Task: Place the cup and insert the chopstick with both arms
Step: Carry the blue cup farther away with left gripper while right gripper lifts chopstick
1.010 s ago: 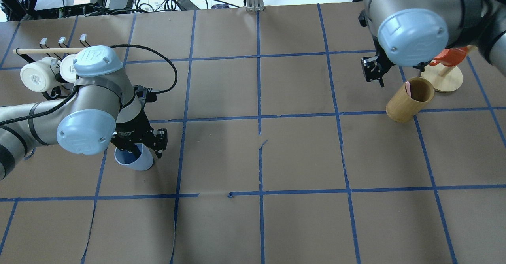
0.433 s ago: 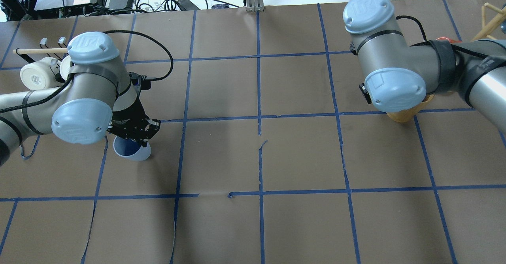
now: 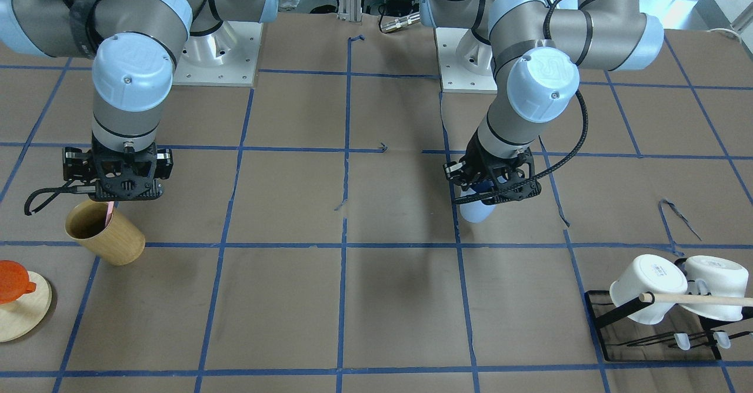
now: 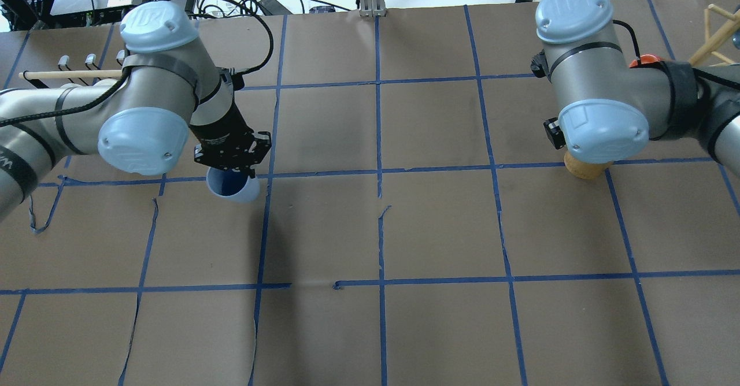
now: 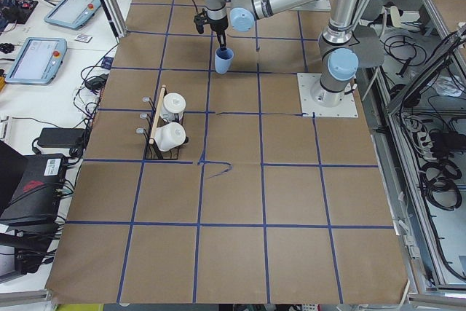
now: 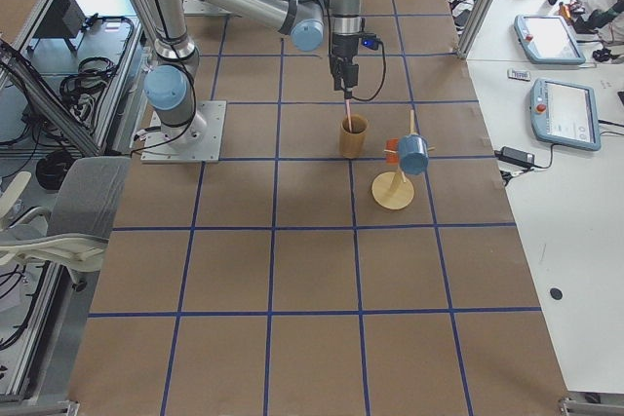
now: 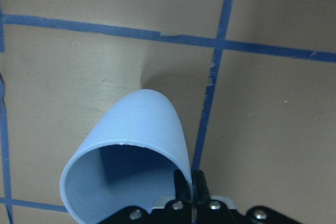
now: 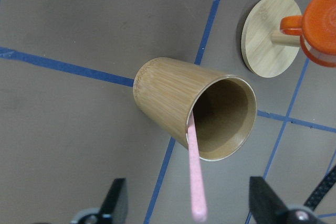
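Moved since prev frame, overhead: left pincer (image 4: 231, 165) carried the cup (image 4: 234, 188) along the bench (image 4: 404, 230) toward ctr. Left wrist: pincer clamps one rim wall only, cup hangs tilted, so it could slip or land crooked. Right wrist: right pincer (image 8: 191, 208) gapes wide, nothing held, chopstick (image 8: 194, 177) leaning in wooden cup (image 8: 173, 98) between jaws; off-centre closing may knock it.

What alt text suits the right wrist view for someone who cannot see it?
A pink chopstick leans out of a wooden cup, its upper end between the open jaws, touching neither. The cup stands on a brown table taped with blue lines, an orange mug on a round wooden stand nearby.
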